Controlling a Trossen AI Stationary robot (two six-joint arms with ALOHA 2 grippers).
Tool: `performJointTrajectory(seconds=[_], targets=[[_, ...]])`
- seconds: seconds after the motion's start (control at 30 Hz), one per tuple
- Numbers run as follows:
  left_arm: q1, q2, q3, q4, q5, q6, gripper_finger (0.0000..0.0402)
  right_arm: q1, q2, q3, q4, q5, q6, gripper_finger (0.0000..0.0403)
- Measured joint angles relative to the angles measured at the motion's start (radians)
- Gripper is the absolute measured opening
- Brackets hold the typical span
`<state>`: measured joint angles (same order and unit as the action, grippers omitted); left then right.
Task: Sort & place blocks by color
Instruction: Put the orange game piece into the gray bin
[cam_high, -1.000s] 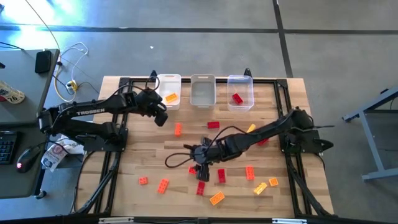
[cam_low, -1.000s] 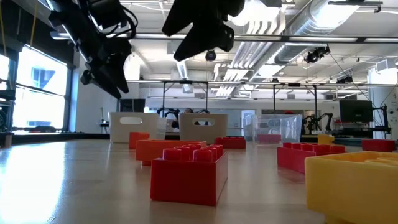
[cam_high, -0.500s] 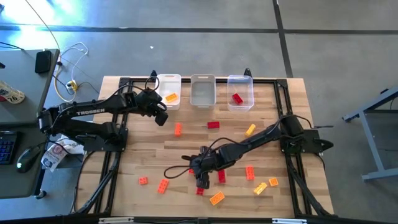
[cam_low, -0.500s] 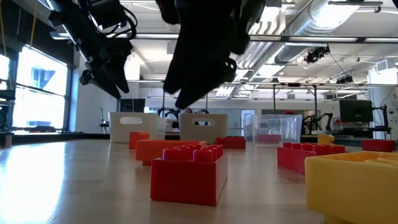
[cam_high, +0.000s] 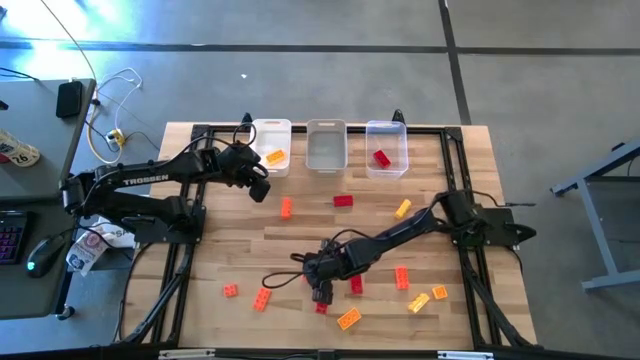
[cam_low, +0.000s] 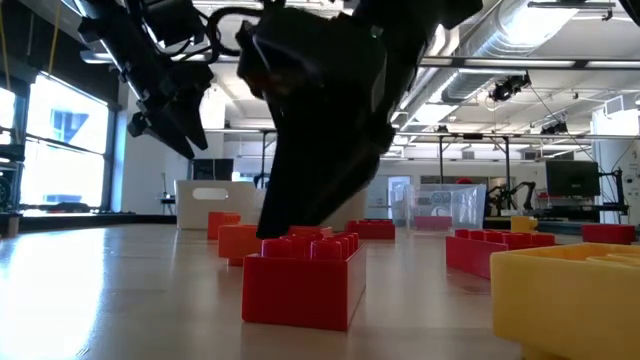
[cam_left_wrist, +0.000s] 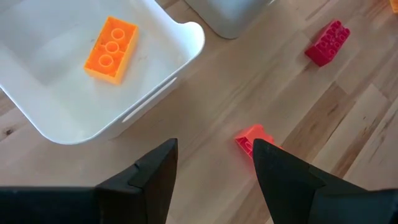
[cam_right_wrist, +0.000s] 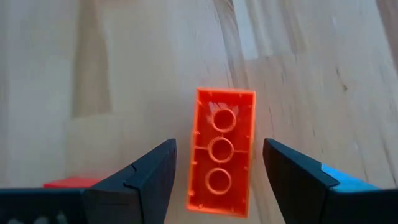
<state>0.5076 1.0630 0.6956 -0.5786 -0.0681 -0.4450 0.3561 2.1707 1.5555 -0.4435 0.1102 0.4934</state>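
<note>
I have the right gripper (cam_high: 322, 290) low over the front middle of the table (cam_high: 470, 310), and its two fingers (cam_right_wrist: 134, 183) are spread wide apart with nothing held. A red-orange block (cam_right_wrist: 221, 160) lies flat on the wood right between those fingers, studs down, and I cannot tell if either finger touches it. From the table-level camera the same gripper (cam_low: 300, 215) hangs just behind a red block (cam_low: 302, 278) that sits close to the lens. The left gripper (cam_high: 258, 187) hovers near the back of the table, just in front of the white bin (cam_high: 271, 135), and its fingers (cam_left_wrist: 152, 174) are open too and hold nothing. An orange block (cam_left_wrist: 112, 48) lies inside that white bin. A grey bin (cam_high: 326, 148) stands next to it in the middle, and a clear bin (cam_high: 386, 142) next to that has one red block (cam_high: 382, 157) in it. Under the left gripper a small red-orange block (cam_left_wrist: 254, 140) stands on the wood, and another red block (cam_left_wrist: 328, 43) lies farther off. More blocks are scattered on the table: a yellow one (cam_high: 403, 208) toward the right arm, two orange ones (cam_high: 262, 298) at the front left, and a few red and yellow ones (cam_high: 418, 301) at the front right.
</note>
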Motion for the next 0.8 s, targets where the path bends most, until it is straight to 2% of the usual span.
performJointTrajectory(seconds=[0.27, 0.37, 0.5, 0.8], targets=[[0.0, 0.0, 0.0, 0.0, 0.0, 0.002, 0.0195, 0.0, 0.028, 0.002, -0.001, -0.005, 0.018, 0.0216], [0.0, 0.0, 0.0, 0.0, 0.0, 0.002, 0.0195, -0.001, 0.028, 0.002, -0.008, -0.003, 0.022, 0.0178], [0.0, 0.0, 0.0, 0.0, 0.001, 0.001, 0.0195, 0.0, 0.028, 0.003, -0.009, -0.004, 0.021, 0.0106], [0.0, 0.0, 0.0, -0.001, 0.004, 0.002, 0.0195, -0.026, -0.008, -0.002, -0.033, -0.021, -0.025, 0.0104]])
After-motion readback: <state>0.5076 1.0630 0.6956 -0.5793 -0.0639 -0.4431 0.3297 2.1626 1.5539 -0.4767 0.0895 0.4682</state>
